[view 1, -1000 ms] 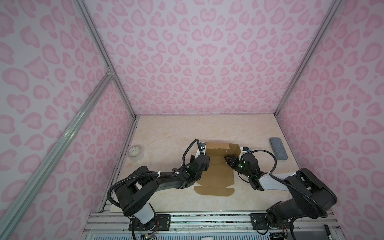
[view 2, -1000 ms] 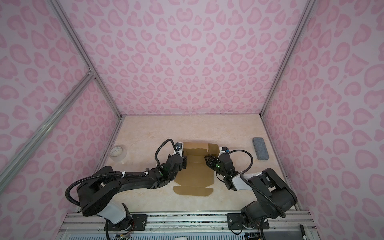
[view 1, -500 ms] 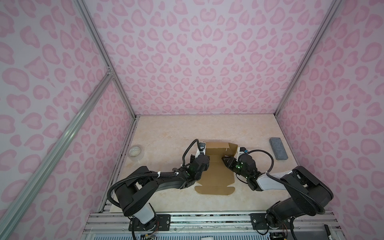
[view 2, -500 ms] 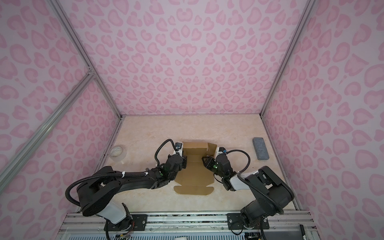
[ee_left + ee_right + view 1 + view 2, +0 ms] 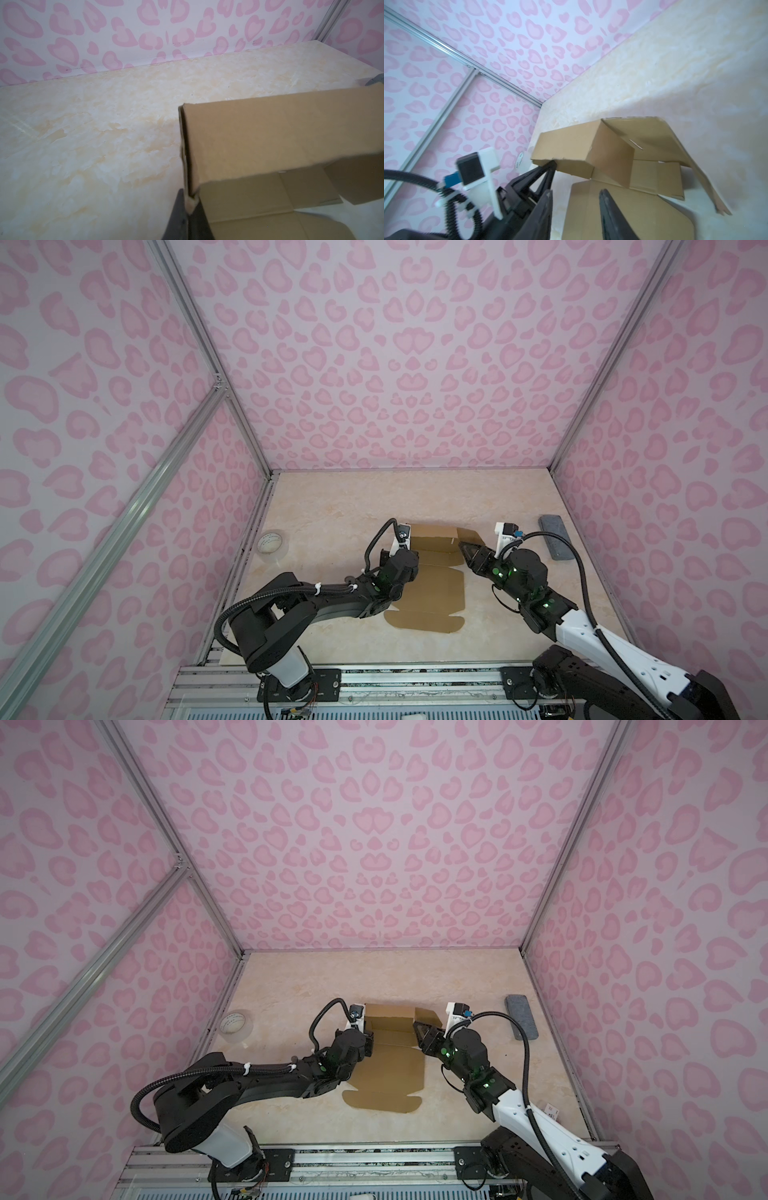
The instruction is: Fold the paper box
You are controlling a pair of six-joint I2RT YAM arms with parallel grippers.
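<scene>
Our right claw [image 5: 576, 192] has backed off, half-open and empty, leaving the right flap [image 5: 469, 536] leaning outward, while our left claw [image 5: 189, 202] stays pinched on the raised left wall of the paper box [image 5: 432, 589] mid-table [image 5: 332, 510], so that side still needs folding.

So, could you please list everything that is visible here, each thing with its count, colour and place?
paper box: one, brown, middle of the table, partly folded, far end raised
tape roll: one, clear, left edge of the table
block: one, grey, far right of the table
table: one, beige marbled, under everything
walls: three, pale with pink blotches, around the table
frame bars: several, silver, along the wall corners
left arm: one, black, left of the box
left fingers: one pair, black, shut on a raised box wall
right arm: one, black and white, right of the box
right fingers: one pair, black, open, at the box's right side
</scene>
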